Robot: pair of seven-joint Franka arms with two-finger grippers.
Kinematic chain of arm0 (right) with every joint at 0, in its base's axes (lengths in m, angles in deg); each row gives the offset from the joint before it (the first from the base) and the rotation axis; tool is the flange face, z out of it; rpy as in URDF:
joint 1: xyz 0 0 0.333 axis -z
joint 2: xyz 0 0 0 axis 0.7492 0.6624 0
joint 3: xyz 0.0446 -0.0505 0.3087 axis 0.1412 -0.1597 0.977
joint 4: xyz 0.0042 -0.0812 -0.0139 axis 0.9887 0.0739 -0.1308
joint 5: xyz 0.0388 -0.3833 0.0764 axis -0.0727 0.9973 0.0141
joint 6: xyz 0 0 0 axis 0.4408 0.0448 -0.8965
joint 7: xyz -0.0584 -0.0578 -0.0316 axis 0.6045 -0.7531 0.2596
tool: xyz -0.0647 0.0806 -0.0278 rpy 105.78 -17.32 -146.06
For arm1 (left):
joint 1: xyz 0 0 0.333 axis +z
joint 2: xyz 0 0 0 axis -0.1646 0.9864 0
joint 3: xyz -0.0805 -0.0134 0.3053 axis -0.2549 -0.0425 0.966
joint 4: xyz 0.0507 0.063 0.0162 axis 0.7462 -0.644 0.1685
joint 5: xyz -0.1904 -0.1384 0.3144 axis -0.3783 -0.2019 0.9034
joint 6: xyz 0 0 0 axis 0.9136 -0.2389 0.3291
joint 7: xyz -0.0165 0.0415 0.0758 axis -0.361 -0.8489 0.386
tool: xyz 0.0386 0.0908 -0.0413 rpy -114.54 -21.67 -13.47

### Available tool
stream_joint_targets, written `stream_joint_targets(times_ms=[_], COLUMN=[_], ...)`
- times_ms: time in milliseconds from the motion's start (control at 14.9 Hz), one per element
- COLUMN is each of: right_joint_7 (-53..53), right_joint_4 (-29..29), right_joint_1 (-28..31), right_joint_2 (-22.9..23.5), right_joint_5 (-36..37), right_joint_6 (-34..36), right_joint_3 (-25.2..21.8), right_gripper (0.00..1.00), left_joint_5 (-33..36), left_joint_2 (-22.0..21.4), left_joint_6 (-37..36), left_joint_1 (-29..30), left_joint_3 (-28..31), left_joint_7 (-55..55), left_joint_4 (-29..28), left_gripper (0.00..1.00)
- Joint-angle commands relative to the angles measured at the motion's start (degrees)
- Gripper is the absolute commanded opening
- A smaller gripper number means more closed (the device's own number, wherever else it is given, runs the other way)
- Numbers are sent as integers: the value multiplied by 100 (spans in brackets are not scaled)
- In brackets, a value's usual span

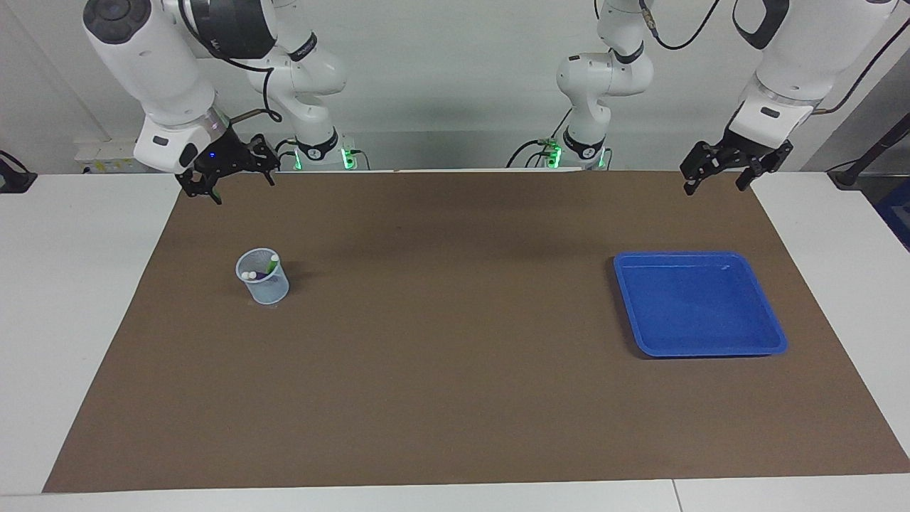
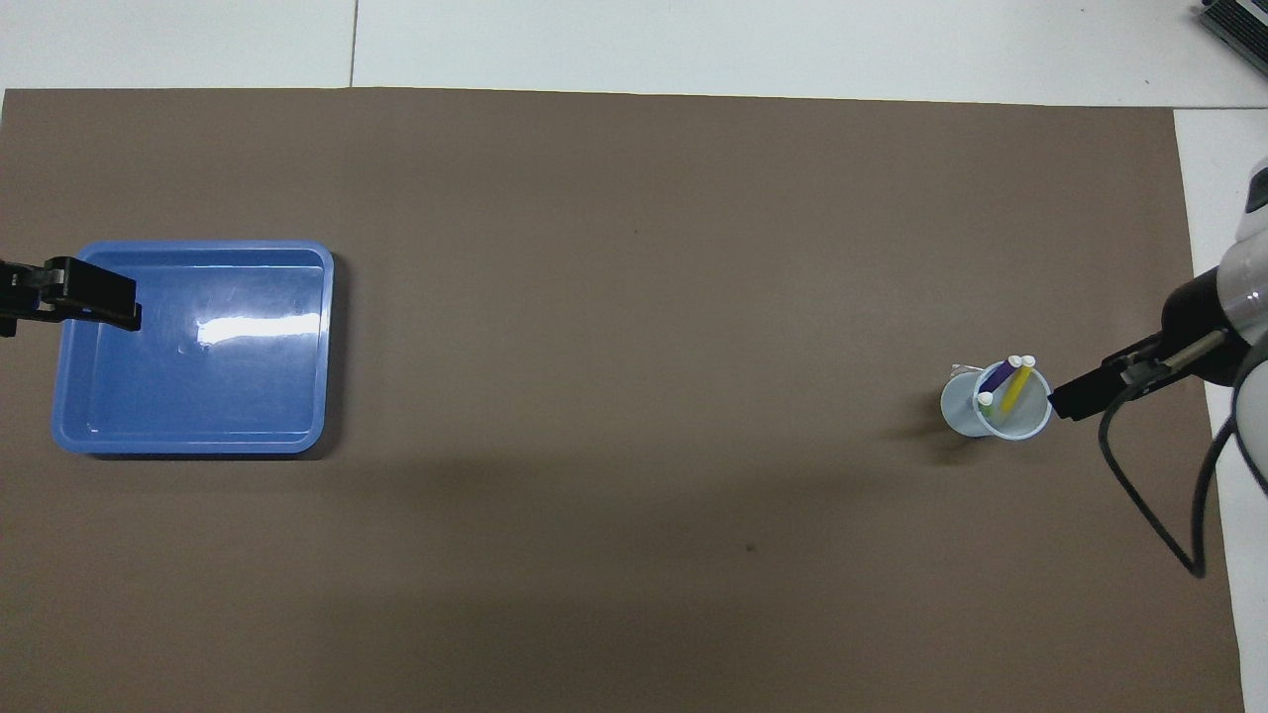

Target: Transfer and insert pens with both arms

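A pale blue cup (image 1: pixel 264 283) (image 2: pixel 999 421) stands on the brown mat toward the right arm's end. The purple pen (image 2: pixel 999 374), the yellow pen (image 2: pixel 1016 388) and the green pen (image 2: pixel 986 404) stand in it, whitish caps up. My right gripper (image 1: pixel 237 185) (image 2: pixel 1078 398) hangs open and holds nothing, high almost straight above the cup, well clear of it. Open too, my left gripper (image 1: pixel 714 186) (image 2: pixel 91 297) holds nothing and hangs high above the mat at the left arm's end.
A blue tray (image 1: pixel 700 306) (image 2: pixel 198 386) lies on the mat toward the left arm's end with nothing in it. Two smaller white arm bases with green lights stand at the table's edge by the robots.
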Motion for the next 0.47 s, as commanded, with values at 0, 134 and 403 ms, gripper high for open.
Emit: stream_joint_targets(times_ms=[0, 134, 403], right_joint_7=[-268, -471, -875], right_joint_4=[-708, -746, -475], right_joint_1=[97, 71, 71], right_joint_2=[287, 270, 156], right_joint_5=[-202, -185, -185], right_joint_6=[700, 764, 728], right_joint_3=[51, 59, 51], right_gripper=[100, 100, 100], left_joint_5=[46, 46, 46], left_joint_2=[-181, -182, -181], left_joint_6=[347, 356, 391], left_joint_1=[98, 124, 265], left_joint_3=[-97, -97, -176], left_joint_7=[173, 182, 173], left_joint_4=[-441, -451, -451], left_gripper=[100, 100, 100])
